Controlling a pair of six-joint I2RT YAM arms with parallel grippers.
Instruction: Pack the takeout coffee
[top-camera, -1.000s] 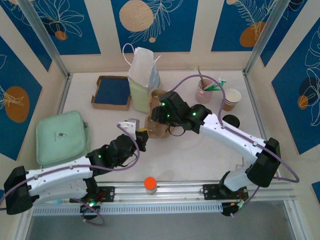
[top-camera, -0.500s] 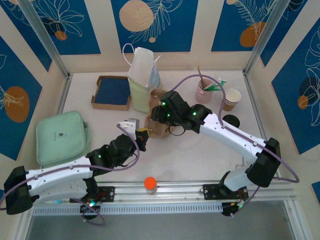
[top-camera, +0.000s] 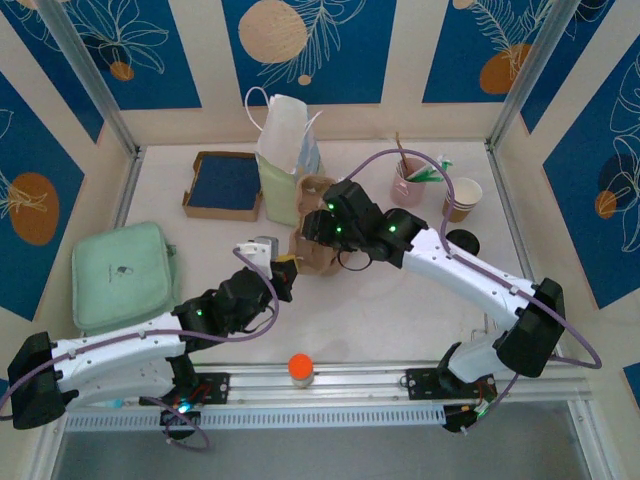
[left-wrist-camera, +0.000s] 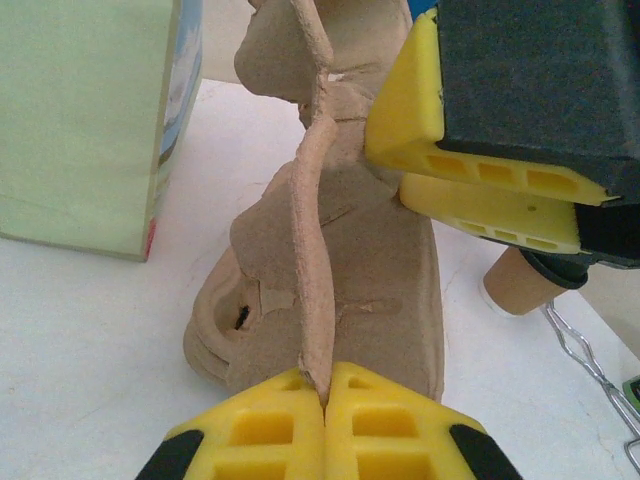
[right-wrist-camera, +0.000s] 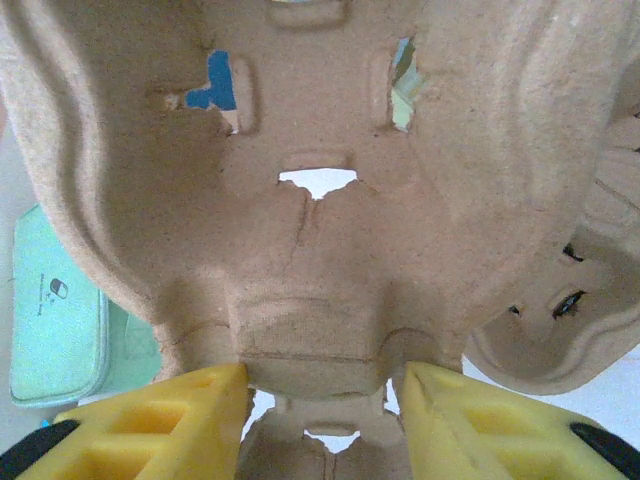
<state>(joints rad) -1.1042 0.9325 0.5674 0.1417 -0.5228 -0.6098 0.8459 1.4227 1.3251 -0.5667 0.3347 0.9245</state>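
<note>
**Cup carrier held by the left pincer beside the paper bag**

The brown pulp cup carrier stands on its edge, nearly upright, just beside the paper bag, on the bag's near side. In the left wrist view its lower cup pocket sits low at the white counter; whether it touches I cannot tell.

The left pincer is clenched on the carrier's thin near rim, its yellow fingers pressed together with the rim between them. The right pincer comes from the other side and reaches for the carrier higher up. In the right wrist view its two fingers stand open on either side of a raised block in the carrier's middle.

Left of the bag lies a flat cardboard box with a blue inside. Further to the left, and nearer, lies a mint green pouch. Right of the bag stand a pink cup with sticks, a stack of paper cups and a black lid. Well apart from the bag, at the near rail, stands a small thing with an orange cap.
</note>
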